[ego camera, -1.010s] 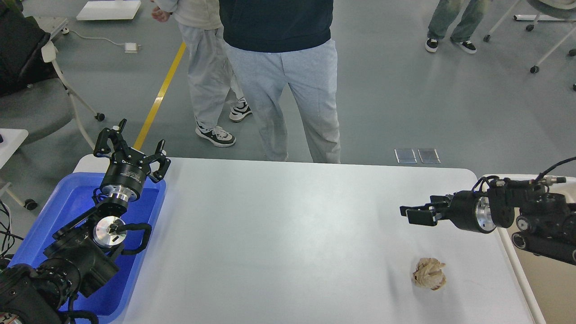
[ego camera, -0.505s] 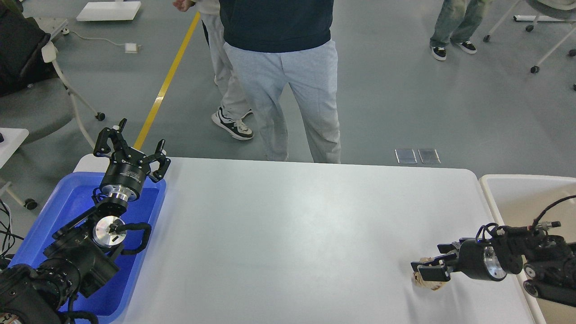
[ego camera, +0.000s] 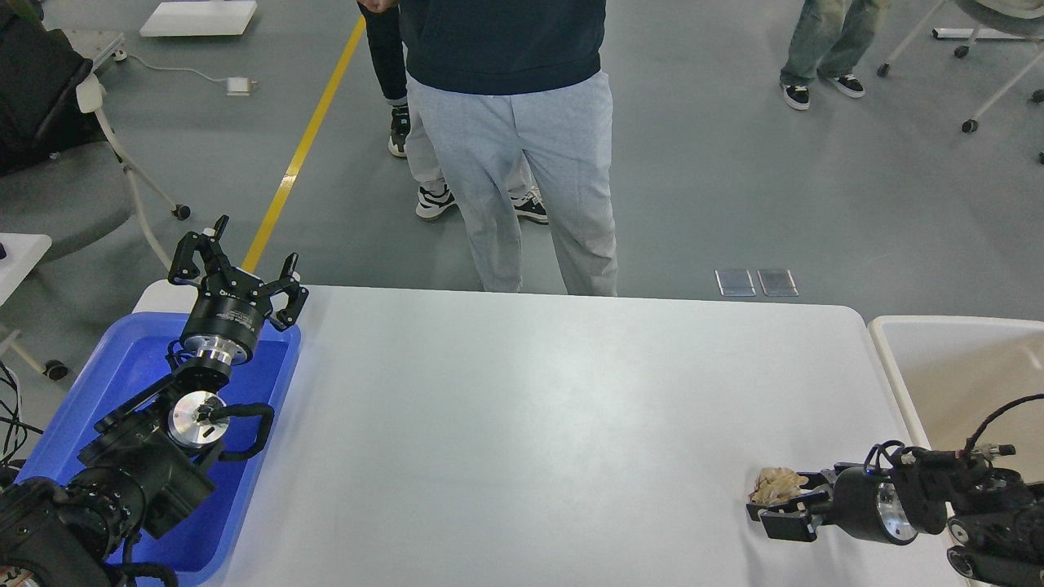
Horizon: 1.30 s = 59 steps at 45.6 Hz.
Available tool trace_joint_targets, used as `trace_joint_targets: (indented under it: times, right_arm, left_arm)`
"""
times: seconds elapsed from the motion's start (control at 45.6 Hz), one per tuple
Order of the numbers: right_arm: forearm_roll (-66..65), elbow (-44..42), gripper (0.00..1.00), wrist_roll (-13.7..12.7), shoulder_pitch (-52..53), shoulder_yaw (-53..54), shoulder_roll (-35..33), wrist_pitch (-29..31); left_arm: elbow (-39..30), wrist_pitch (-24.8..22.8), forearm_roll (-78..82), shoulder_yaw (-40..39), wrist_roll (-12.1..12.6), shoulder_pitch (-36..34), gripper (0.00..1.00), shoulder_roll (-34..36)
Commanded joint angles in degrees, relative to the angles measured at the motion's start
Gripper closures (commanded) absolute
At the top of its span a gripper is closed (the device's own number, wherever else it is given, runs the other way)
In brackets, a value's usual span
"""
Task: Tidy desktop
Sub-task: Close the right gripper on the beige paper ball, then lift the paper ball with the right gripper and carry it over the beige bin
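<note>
**Grabbing the paper ball**

On the near right part of the desktop (ego camera: 522,424) lies a crumpled brown paper ball (ego camera: 776,484). It is the only loose thing on the big white top. The right gripper (ego camera: 785,507) is low down at the ball, with one finger behind it and one finger in front. The fingers look spread around the ball, but I cannot tell if they press on it yet.

To do this step well, I think the fingers should close slowly until the paper is snug. Paper balls are light and squashy, so a fast squeeze may push the ball away. The ball should sit in the middle of the fingers, not at the tips. Then the arm can lift straight up before it goes sideways.

The beige bin (ego camera: 897,359) stands just beside the right edge of the desktop, so it looks like a good place for the ball.

The left gripper (ego camera: 236,275) is up over the far corner of the blue tray (ego camera: 90,383), with its fingers spread wide and nothing in them.
</note>
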Motion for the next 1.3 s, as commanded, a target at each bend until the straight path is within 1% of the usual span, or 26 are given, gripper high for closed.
trace_joint_targets:
  times: [0.0,0.044,0.066,0.11,0.132,0.154,0.176,0.198,0.329,0.571,0.702,0.79,0.812,1.032,1.273]
  right_arm:
    - [-0.2,-1.9,0.31,0.3,-1.9,0.3,1.5,-1.2]
    - [-0.2,-1.8,0.52,0.3,-1.9,0.2,1.6,-1.3]
    - [-0.2,-1.9,0.61,0.3,-1.9,0.2,1.6,-1.4]
    - [-0.2,-1.9,0.70,0.3,-1.9,0.2,1.6,-1.8]
    - [-0.2,-1.9,0.77,0.3,-1.9,0.2,1.6,-2.0]
    - [-0.2,-1.9,0.86,0.3,-1.9,0.2,1.6,-2.2]
    - [-0.2,-2.1,0.97,0.2,-1.9,0.2,1.6,-2.3]
    - [-0.1,-2.2,1.00,0.2,-2.1,0.2,1.6,-2.4]
    - [0.7,-3.9,1.00,0.2,-3.1,0.5,1.7,-2.4]
    - [0.7,-3.9,1.00,0.2,-3.0,0.5,1.7,-2.5]
    - [1.0,-2.9,1.00,0.1,-1.7,0.5,1.2,-2.2]
    - [1.9,-0.3,1.00,-0.2,1.1,0.4,-0.3,-1.5]
    - [2.4,1.3,1.00,-0.3,3.4,-0.2,-1.7,-0.6]
    - [3.5,8.4,1.00,-0.3,13.8,-0.3,-9.2,6.6]
    - [4.2,16.0,1.00,-0.4,27.1,-0.3,-17.4,19.4]
  left_arm:
    - [0.0,-0.1,0.0,0.0,0.0,0.0,0.00,0.0]
    - [0.0,0.0,0.0,0.0,0.0,0.0,0.00,-0.1]
    - [0.0,0.0,0.0,0.0,0.0,0.0,0.00,0.0]
    - [0.0,-0.1,0.0,0.0,0.0,0.0,0.00,0.0]
    - [0.0,0.0,0.0,0.0,0.0,0.0,0.00,0.0]
    - [0.0,0.0,0.0,0.0,0.0,0.0,0.00,0.0]
    - [0.0,0.0,0.0,0.0,0.0,0.0,0.00,0.0]
    - [0.0,0.0,0.0,0.0,0.0,0.0,0.00,0.0]
    - [0.0,0.0,0.0,0.0,0.0,0.0,0.00,0.0]
    - [0.0,0.0,0.0,0.0,0.0,0.0,0.00,0.0]
    - [0.0,0.0,0.0,0.0,0.0,0.0,0.00,0.0]
    - [0.0,0.0,0.0,0.0,0.0,0.0,0.00,-0.1]
    - [0.0,0.0,0.0,0.0,0.0,0.0,0.00,0.0]
    - [0.0,0.0,0.0,0.0,0.0,0.0,0.00,0.0]
    - [0.0,0.1,0.0,0.0,0.0,0.0,0.00,0.0]
